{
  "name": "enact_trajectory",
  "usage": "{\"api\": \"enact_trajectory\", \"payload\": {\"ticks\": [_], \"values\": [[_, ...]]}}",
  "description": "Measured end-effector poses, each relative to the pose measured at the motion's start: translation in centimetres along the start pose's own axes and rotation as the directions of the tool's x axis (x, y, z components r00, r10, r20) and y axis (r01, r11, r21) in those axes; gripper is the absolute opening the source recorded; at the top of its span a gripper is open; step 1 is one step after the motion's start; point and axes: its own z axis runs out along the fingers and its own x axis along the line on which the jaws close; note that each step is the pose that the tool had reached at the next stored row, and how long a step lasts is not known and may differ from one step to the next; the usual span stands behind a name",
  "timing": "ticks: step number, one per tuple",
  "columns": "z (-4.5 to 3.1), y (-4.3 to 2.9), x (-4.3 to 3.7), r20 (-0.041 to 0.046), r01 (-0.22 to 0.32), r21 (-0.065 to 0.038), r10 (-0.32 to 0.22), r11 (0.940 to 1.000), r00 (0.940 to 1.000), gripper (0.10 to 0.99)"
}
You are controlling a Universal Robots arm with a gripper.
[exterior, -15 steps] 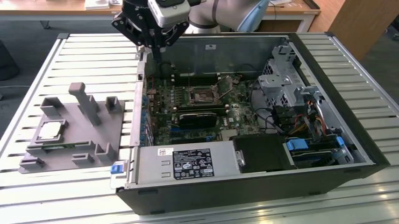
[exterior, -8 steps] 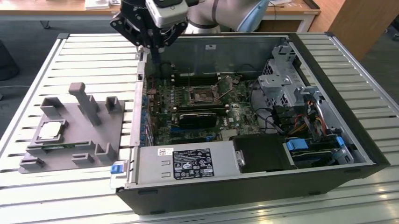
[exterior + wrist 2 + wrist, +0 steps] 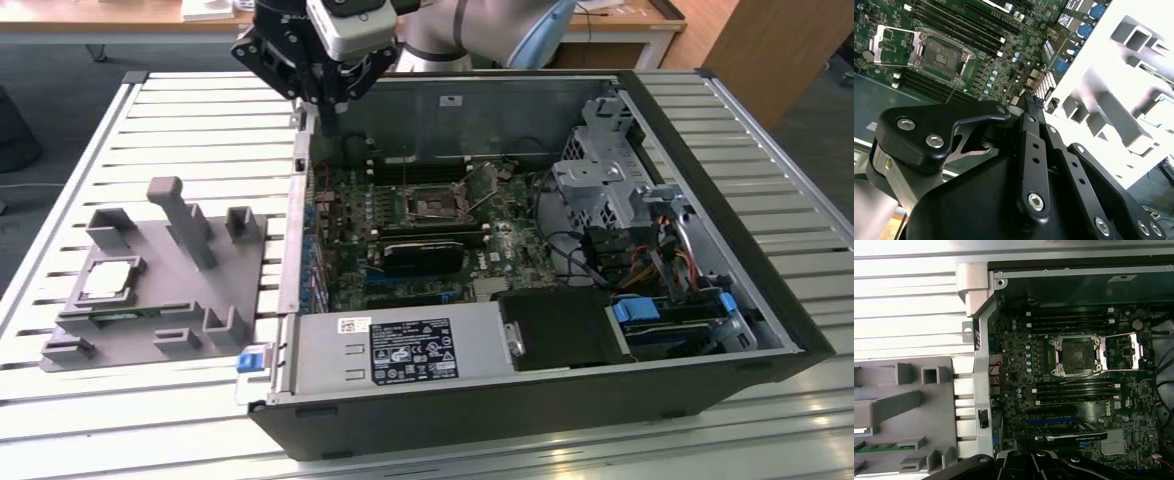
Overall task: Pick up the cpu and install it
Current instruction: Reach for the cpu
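Note:
The cpu [image 3: 107,282], a flat silver square, lies on the grey holder block [image 3: 167,285] on the table at the exterior view's left. My gripper [image 3: 326,112] hangs over the far left corner of the open computer case [image 3: 534,400], well away from the cpu. Its fingers [image 3: 1029,100] meet at the tips with nothing between them, so it is shut and empty. The motherboard's cpu socket [image 3: 434,205] stands bare with its metal lid [image 3: 1121,352] swung open. Both wrist views show the socket [image 3: 941,57] [image 3: 1076,355].
A green memory stick [image 3: 874,446] lies in the holder, whose upright posts [image 3: 180,215] rise near the cpu. Inside the case are a black card [image 3: 427,250], a silver power supply [image 3: 394,350], a drive cage [image 3: 601,180] and cables. The table [image 3: 200,120] is slatted metal.

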Motion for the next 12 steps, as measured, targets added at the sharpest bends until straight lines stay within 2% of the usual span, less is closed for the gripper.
{"api": "enact_trajectory", "payload": {"ticks": [12], "values": [[0.05,-0.04,0.55,0.0000,0.000,0.000,0.000,1.0000,1.0000,0.106]]}}
